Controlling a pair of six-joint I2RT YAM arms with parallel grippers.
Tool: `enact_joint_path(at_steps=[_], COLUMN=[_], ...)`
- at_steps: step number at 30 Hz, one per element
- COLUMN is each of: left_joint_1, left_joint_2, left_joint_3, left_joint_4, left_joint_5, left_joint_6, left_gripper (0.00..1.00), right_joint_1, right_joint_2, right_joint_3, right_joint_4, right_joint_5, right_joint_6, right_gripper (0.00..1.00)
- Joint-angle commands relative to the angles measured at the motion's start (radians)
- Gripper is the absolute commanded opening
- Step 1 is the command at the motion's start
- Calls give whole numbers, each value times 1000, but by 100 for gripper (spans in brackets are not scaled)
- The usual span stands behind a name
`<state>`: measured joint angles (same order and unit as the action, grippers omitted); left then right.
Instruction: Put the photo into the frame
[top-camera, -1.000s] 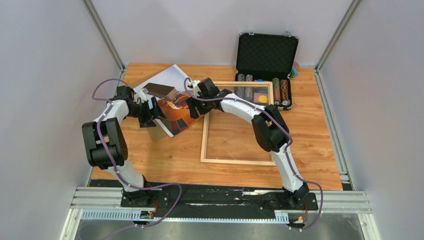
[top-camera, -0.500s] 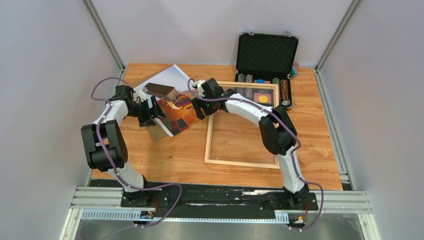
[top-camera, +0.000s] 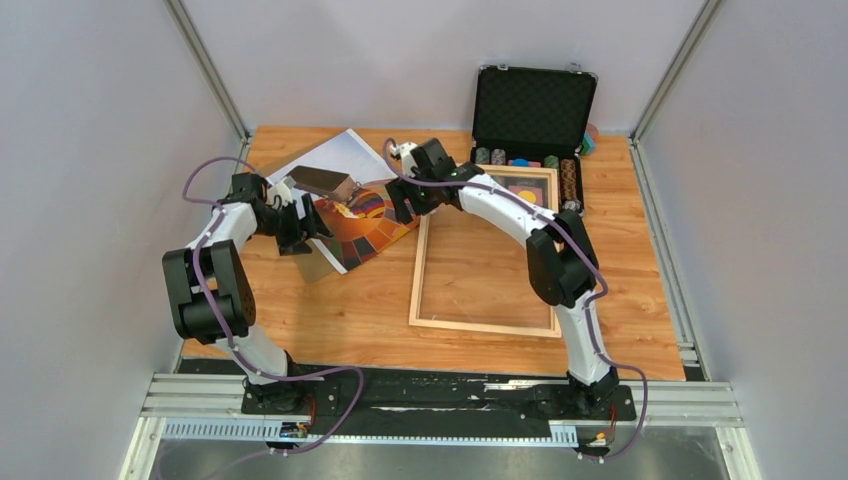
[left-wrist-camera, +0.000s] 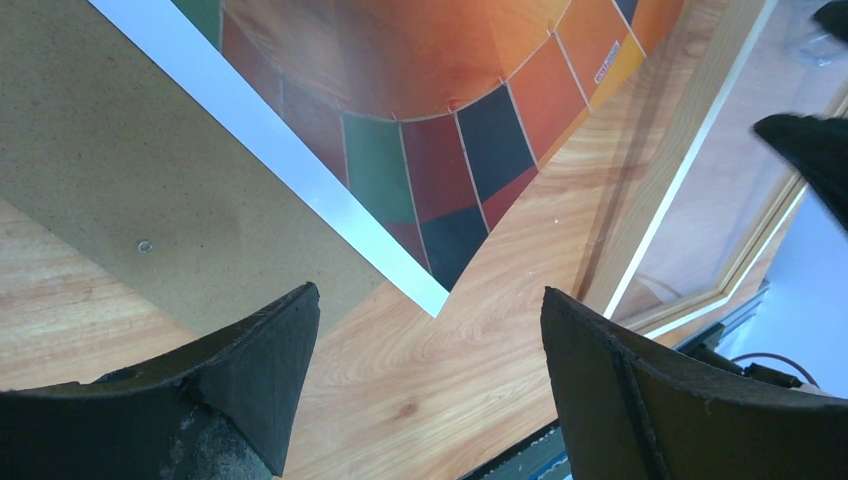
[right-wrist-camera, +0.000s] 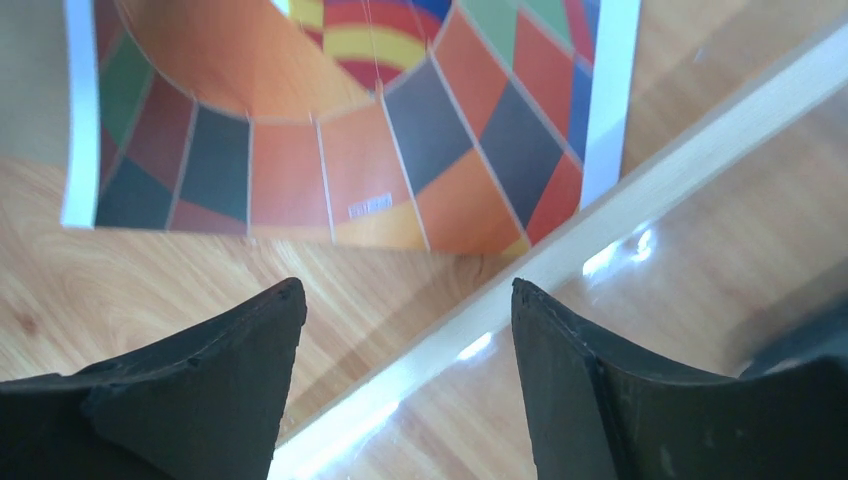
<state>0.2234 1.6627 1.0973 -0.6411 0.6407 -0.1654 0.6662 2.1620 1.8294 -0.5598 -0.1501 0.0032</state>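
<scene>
Frame (top-camera: 420, 275) shift: since 1 second ago it has slid a little toward the right; the right gripper has risen.
Progress: not done. The photo (top-camera: 352, 205) lies face up to the left of the frame, outside it; picking it up and laying it in the frame are both left.
Left gripper (left-wrist-camera: 430, 385): fingers spread wide, holding nothing, poised over the photo's near corner and the brown backing board (left-wrist-camera: 110, 180) beneath it.
Photo's place: on the backing board, its right corner just beside the frame's left rail.
Right gripper (right-wrist-camera: 405, 370): fingers apart, nothing held, hovering over the frame's left rail beside the photo.
</scene>
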Motion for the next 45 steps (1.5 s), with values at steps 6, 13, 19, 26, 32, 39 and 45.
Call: enact_joint_path(at_steps=[6, 13, 19, 26, 32, 39, 45], left_joint_1=[8, 8, 4, 1, 1, 24, 119], left_joint_2=[34, 75, 117, 167, 160, 158, 195], left_joint_3=[-16, -32, -40, -42, -55, -45, -24], left_joint_4=[42, 60, 75, 94, 95, 36, -25], left_joint_5=[-24, -4, 31, 59, 39, -62, -143], left_joint_6=[-1, -24, -49, -63, -67, -40, 4], left_gripper=[89, 89, 89, 88, 88, 88, 88], right_joint_1=[-30, -41, -69, -80, -86, -89, -87], right_joint_2=[135, 252, 348, 420, 463, 493, 492], right_joint_3=[265, 410, 505, 581, 616, 640, 644], right_joint_4=[26, 24, 24, 30, 55, 71, 77], right_joint_5=[-107, -141, -160, -186, -135, -116, -128], right_joint_6=[-67, -93, -100, -111, -117, -119, -106], right_gripper=[74, 75, 76, 78, 81, 84, 84])
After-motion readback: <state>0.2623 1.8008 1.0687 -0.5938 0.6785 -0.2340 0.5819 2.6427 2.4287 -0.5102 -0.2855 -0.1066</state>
